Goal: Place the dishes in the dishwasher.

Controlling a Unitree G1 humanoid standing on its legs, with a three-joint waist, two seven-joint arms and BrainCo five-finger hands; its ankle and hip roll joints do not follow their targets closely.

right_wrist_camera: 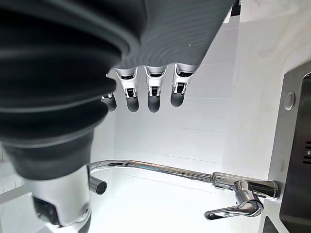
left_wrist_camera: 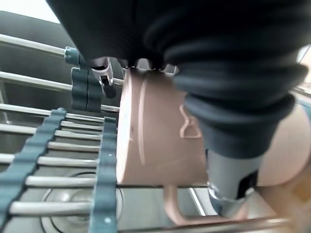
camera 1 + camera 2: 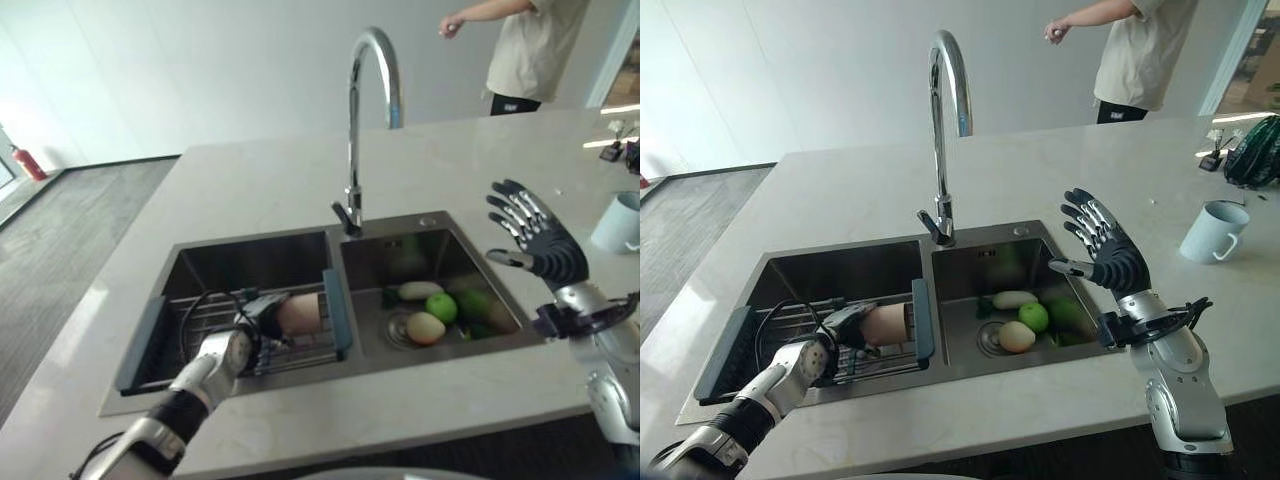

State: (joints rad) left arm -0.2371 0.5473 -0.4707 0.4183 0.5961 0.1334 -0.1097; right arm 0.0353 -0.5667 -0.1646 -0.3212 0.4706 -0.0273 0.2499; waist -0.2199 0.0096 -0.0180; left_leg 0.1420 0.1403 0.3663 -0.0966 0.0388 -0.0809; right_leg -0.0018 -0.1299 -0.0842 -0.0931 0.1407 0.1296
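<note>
A pink mug [image 3: 300, 313] lies on its side on the wire rack [image 3: 205, 303] across the sink's left basin. My left hand [image 3: 258, 320] reaches in from the lower left, its fingers and thumb open round the mug [image 2: 155, 141], whose handle points away from the palm. My right hand [image 3: 1110, 252] is raised above the counter to the right of the sink, open with fingers spread and holding nothing; its fingers [image 1: 153, 92] point towards the faucet.
The right basin [image 3: 450, 255] holds a green apple [image 3: 441, 308], a yellowish fruit [image 3: 425, 327] and a pale long vegetable [image 3: 420, 290]. A tall faucet [image 3: 360, 100] stands behind the sink. A pale mug [image 3: 1212, 232] sits on the counter at right. A person [image 3: 530, 45] stands beyond the counter.
</note>
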